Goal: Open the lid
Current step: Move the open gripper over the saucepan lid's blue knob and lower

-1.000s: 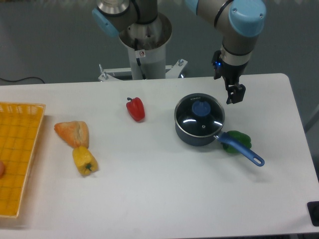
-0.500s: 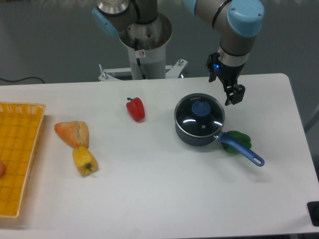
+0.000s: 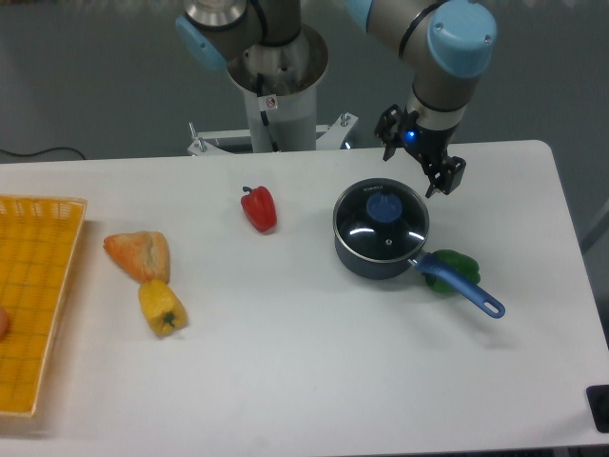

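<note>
Left of the saucepan (image 3: pixel 381 249) by turns: orange basket (image 3: pixel 38 305), bread piece (image 3: pixel 139 254) above yellow pepper (image 3: pixel 162 307), red pepper (image 3: pixel 259 208); lid (image 3: pixel 382 215) seated on saucepan, green pepper (image 3: pixel 455 264) under its handle; gripper (image 3: pixel 443 179) above-right, clear of lid, jaws fully open.
</note>
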You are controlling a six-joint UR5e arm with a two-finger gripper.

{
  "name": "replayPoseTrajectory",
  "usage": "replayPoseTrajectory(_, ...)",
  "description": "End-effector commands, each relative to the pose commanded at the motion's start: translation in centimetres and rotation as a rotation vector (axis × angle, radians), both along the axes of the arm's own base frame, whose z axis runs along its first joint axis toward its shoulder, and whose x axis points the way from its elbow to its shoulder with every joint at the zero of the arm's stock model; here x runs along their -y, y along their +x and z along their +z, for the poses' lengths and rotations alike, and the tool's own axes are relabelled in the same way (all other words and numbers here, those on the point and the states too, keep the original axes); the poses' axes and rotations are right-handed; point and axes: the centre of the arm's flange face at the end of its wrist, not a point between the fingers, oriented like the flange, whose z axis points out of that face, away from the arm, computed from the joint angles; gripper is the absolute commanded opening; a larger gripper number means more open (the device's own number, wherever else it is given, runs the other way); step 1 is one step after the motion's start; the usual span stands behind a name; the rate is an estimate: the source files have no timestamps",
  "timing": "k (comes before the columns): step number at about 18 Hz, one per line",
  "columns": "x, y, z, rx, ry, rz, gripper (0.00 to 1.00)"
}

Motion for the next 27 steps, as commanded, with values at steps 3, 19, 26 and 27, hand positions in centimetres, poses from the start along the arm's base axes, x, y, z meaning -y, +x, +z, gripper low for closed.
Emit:
replayPoseTrajectory(3, -1.5, -1.0, -0.3, -0.043, 0.043, 0.079, 1.0)
replayPoseTrajectory(19, -3.4, 1.0, -3.7, -0.214, -0.016, 0.051, 1.0)
replayPoseTrajectory(26, -2.6, 2.4, -4.6, -0.195, -0.026, 0.042, 1.0)
replayPoseTrajectory(27, -2.6, 2.6, -4.7, -0.192, -0.027, 0.04, 1.0)
